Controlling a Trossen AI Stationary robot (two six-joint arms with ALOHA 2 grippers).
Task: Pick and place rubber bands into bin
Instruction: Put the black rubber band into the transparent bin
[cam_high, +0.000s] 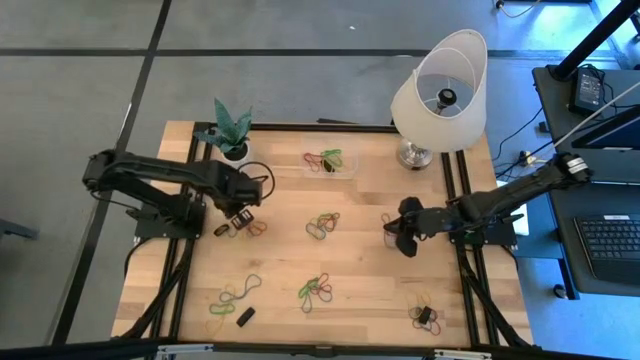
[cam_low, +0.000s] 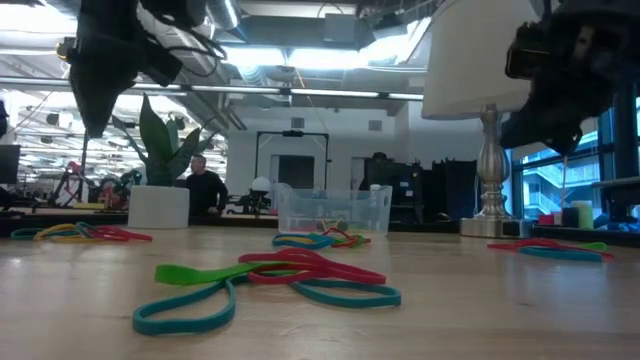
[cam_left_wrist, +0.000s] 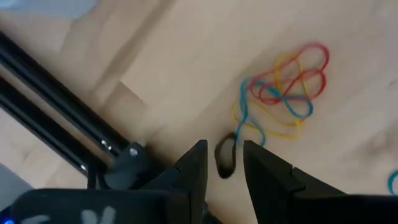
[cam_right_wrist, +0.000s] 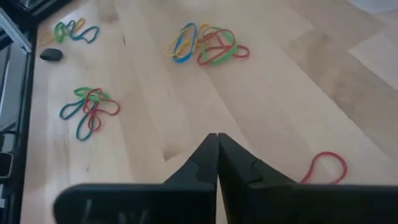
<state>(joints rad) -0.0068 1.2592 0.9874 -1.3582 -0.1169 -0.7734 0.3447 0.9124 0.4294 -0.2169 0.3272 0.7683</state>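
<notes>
Table (cam_high: 370, 270) carries several rubber-band clusters; bin (cam_high: 332, 163) sits at the far edge, a few bands inside. Left gripper (cam_left_wrist: 224, 163) hovers, fingers parted, straddling a dark band (cam_left_wrist: 224, 155) beside a coloured cluster (cam_left_wrist: 287, 87). Right gripper (cam_right_wrist: 217, 155), pressed together, holds nothing. Risk: thin flat band slips from closing fingers.

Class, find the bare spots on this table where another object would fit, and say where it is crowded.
Free: the wood between the plant pot and the clear bin, and the stretch between the bin and the lamp. Crowded: the front edge, with band clusters and a black block, and beside the left hand.
</notes>
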